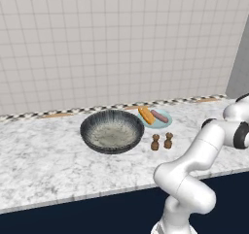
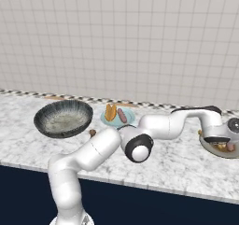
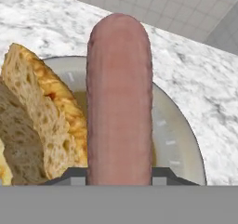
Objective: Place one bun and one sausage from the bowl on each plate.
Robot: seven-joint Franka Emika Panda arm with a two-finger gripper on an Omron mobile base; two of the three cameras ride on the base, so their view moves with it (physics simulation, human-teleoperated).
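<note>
My gripper (image 3: 119,175) is shut on a pinkish-brown sausage (image 3: 119,93), which stands lengthwise between the fingers just above the pale-rimmed plate (image 3: 186,139). A cut golden bun (image 3: 42,116) lies on that plate to the sausage's left. From the right base view my gripper (image 2: 222,144) hangs over this plate (image 2: 211,150) at the far right of the counter. The pale blue plate (image 1: 164,122) carries a bun (image 1: 145,114) and a sausage (image 1: 159,115). The dark ribbed bowl (image 1: 112,131) sits left of it, its speckled inside bare.
Two small brown shakers (image 1: 155,142) (image 1: 168,141) stand in front of the blue plate. My white arm (image 2: 158,126) stretches across the counter from the bowl's side to the right plate. A tiled wall backs the marble counter (image 1: 44,155).
</note>
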